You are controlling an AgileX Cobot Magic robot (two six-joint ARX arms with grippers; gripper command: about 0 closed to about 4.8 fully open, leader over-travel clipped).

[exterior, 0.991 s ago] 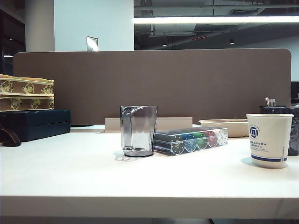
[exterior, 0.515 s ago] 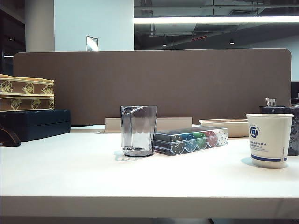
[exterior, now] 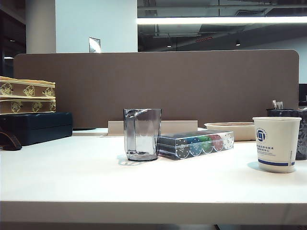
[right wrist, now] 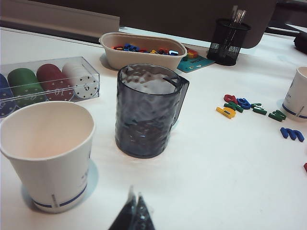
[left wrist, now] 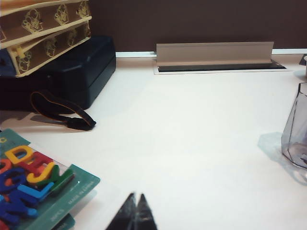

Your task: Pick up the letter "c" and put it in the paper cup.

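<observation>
The white paper cup (exterior: 277,143) with a blue emblem and blue band stands at the right of the table, empty (right wrist: 48,153). My right gripper (right wrist: 135,195) is shut with nothing in it, well above the table and held back from that cup. Loose coloured letters (right wrist: 242,106) lie beyond the dark cup. One small red curved piece (right wrist: 230,99) among them could be the letter "c", but it is too small to tell. My left gripper (left wrist: 135,195) is shut and empty, over bare table next to a teal pack of letters (left wrist: 33,184). Neither gripper shows in the exterior view.
A clear grey plastic cup (exterior: 142,134) and a clear case of poker chips (exterior: 195,143) sit mid-table. A beige tray of letters (right wrist: 144,57) and a black mesh pen holder (right wrist: 228,40) stand behind. A second paper cup (right wrist: 297,93) is far off. Boxes on a dark case (left wrist: 72,67) stand at the left.
</observation>
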